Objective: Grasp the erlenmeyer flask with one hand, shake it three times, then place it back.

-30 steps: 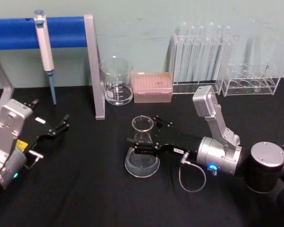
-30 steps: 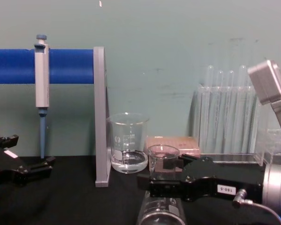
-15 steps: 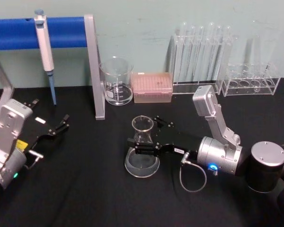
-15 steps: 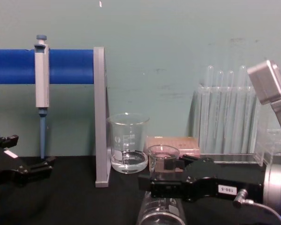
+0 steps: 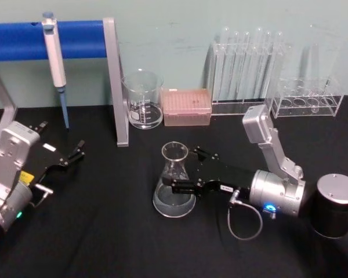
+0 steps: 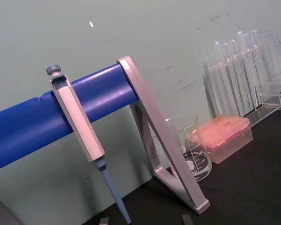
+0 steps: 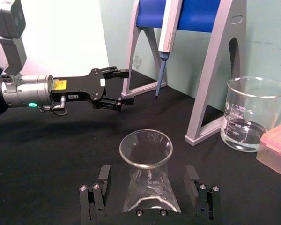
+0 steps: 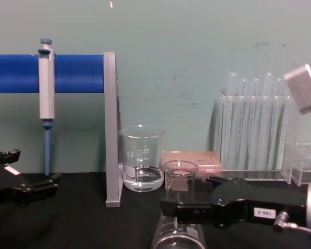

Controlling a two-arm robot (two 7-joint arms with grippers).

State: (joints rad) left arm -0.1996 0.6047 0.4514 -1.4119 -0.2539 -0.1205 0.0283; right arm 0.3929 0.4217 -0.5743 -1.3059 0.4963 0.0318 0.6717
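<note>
— Two arms over one black desk (image 5: 104, 231); what stands biggest on it?

— Along the far edge, a blue bar on a grey stand (image 5: 115, 81) carries a hanging pipette (image 5: 54, 55). Beside the stand's upright sit a glass beaker (image 5: 142, 98) with a little clear liquid, a pink tip box (image 5: 187, 106), and a clear rack of test tubes (image 5: 246, 69) toward the far right corner.

— And the right arm?

— It reaches in from the right edge, and the right hand (image 5: 182, 174) lies low at the middle of the desk. In the right wrist view its black fingers (image 7: 103, 180) stand spread, one on each side of the erlenmeyer flask (image 5: 175, 185), with gaps between pads and glass, so the hand is open and holds nothing.

— Where exactly is the flask?

— Upright on its wide base near the desk's middle, in front of the beaker and well apart from it, its neck between the fingers.

— The other hand?

— The left hand (image 5: 69, 157) hangs near the left edge, fingers parted and empty, well apart from the flask.
</note>
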